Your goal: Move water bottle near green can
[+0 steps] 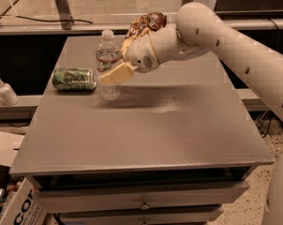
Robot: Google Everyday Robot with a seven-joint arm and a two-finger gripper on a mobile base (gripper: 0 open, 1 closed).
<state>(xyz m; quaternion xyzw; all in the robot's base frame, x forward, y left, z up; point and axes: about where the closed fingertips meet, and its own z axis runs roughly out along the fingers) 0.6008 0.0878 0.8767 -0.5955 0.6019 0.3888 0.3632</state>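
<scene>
The water bottle (107, 62), clear and ribbed with a white cap, stands upright at the back left of the grey table (146, 135). The green can (74, 78) lies on its side just left of the bottle, a small gap between them. My gripper (112, 75) comes in from the right and is opening around the bottle at mid-height. One pale finger (117, 72) crosses the bottle's front; the other is hidden behind it.
A brown-and-yellow snack bag (148, 22) lies at the table's back edge, behind my wrist. A small white pump bottle (4, 91) stands on a ledge left of the table. Cardboard boxes (17, 205) sit on the floor at lower left.
</scene>
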